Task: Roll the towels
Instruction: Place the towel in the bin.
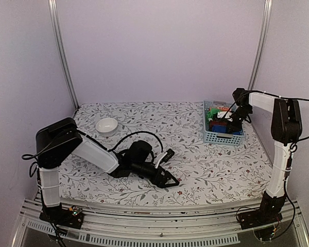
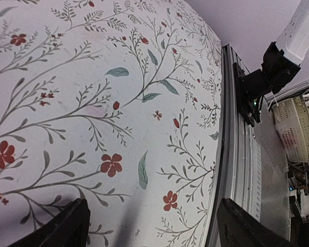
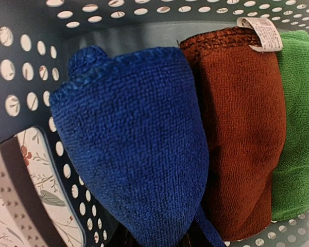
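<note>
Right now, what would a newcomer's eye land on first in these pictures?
The blue towel fills the right wrist view, bunched beside the red towel and a green cloth in the basket at far right. The left gripper is open low over the floral tablecloth near the middle, a white bowl behind it.

Floral table [image 1: 195, 154]: white bowl [image 1: 106, 125], blue basket [image 1: 222, 138]
</note>
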`<state>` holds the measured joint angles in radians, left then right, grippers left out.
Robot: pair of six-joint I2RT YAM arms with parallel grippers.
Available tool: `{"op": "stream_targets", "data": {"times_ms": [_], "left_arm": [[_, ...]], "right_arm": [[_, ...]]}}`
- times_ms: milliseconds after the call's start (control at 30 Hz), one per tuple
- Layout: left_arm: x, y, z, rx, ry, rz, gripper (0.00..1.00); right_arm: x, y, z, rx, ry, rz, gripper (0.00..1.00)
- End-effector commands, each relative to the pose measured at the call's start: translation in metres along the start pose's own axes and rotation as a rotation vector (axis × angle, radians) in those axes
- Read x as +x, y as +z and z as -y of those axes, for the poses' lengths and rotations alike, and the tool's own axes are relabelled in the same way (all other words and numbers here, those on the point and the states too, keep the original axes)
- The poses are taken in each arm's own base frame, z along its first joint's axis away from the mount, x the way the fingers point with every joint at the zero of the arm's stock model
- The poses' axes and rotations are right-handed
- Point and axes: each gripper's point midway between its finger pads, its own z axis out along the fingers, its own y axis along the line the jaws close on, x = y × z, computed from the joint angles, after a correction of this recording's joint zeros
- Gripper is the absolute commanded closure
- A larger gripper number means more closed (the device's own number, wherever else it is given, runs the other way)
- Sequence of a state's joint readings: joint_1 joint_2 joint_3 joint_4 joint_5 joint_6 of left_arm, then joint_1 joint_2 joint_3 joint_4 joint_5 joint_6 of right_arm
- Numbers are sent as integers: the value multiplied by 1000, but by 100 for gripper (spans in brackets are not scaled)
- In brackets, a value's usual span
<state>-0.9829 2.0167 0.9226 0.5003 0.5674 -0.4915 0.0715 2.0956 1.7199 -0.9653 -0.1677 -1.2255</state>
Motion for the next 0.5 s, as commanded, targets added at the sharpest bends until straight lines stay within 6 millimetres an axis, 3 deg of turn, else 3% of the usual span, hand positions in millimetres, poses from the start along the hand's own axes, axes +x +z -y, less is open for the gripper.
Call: {"op": "stream_targets", "data": {"times_ms": [0,267,467], "left_arm": [[10,6,2,-4,-7,-26,12],[10,6,1,-4,-9,-33,12],[11,8,1,-1,-10,-38,12]], "right_arm": [[-7,-1,22,140,11,51,97],[1,19,16,151,-5,40,93],[0,17,4,99,-5,55,77]]}}
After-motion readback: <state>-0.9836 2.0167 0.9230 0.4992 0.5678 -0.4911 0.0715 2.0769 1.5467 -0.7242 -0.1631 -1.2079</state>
